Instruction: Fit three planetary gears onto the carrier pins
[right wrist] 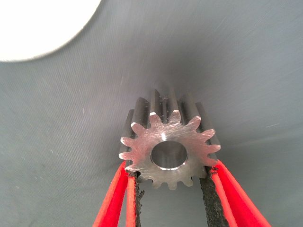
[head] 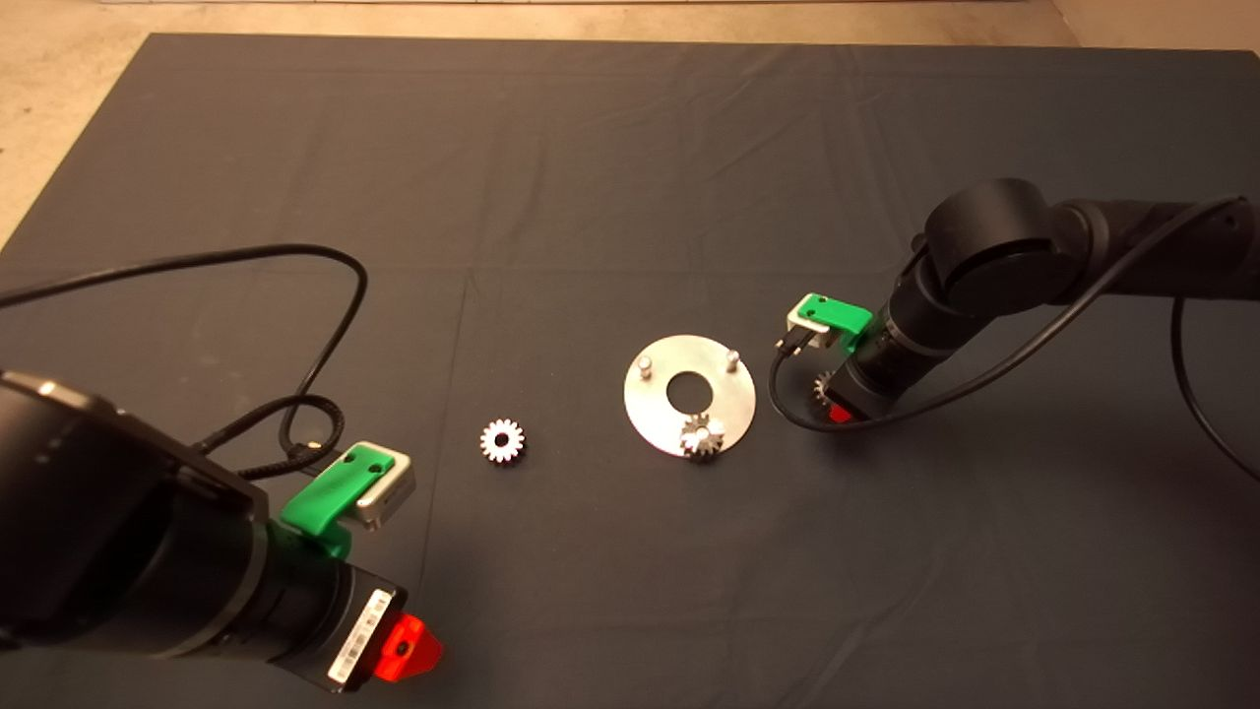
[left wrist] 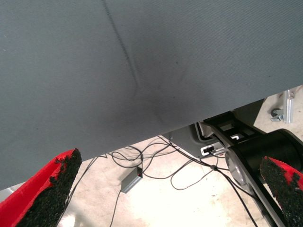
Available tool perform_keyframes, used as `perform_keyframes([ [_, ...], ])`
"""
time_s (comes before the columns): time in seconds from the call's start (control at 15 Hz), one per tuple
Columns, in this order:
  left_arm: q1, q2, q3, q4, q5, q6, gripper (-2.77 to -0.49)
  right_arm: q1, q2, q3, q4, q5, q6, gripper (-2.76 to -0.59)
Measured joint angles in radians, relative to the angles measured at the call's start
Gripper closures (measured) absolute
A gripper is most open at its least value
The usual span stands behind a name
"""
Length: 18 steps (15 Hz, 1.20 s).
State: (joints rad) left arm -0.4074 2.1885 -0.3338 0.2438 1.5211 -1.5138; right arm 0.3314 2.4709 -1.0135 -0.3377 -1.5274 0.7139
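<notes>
The silver disc [head: 650, 409] lies mid-mat with two bare carrier pins [head: 645, 364] [head: 732, 359] on its far side. One planetary gear [head: 702, 436] sits on the near pin. A second gear [head: 502, 441] lies flat on the mat to the disc's left. My right gripper [head: 835, 409] is low over the mat just right of the disc, shut on a third gear [head: 819, 392]. The right wrist view shows that gear [right wrist: 168, 142] clamped by its teeth between the pads [right wrist: 208, 189] of the right gripper [right wrist: 168, 177]. My left gripper [head: 409, 650] waits open at the lower left.
A black cable [head: 325, 325] loops over the mat above the left arm. The disc's rim [right wrist: 38, 23] shows bright close to the held gear. Past the left gripper [left wrist: 165, 198], the mat edge, floor cables [left wrist: 156, 165] and a black frame show.
</notes>
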Motion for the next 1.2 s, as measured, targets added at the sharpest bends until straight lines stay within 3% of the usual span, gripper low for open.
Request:
perform_keyframes([
  [0.2, 0.0, 0.0, 0.0, 0.0, -0.003, 0.0, -2.75, 0.031, 0.014, 0.007, -0.001, -0.003, 0.013, -0.7],
  [0.53, 0.0, 0.0, 0.0, 0.0, -0.006, 0.0, -2.75, 0.035, 0.087, 0.009, -0.001, -0.003, 0.017, -0.7],
  [1.2, 0.0, 0.0, 0.0, 0.0, -0.009, 0.0, -2.75, 0.04, 0.185, -0.099, -0.001, -0.002, 0.021, -0.7],
])
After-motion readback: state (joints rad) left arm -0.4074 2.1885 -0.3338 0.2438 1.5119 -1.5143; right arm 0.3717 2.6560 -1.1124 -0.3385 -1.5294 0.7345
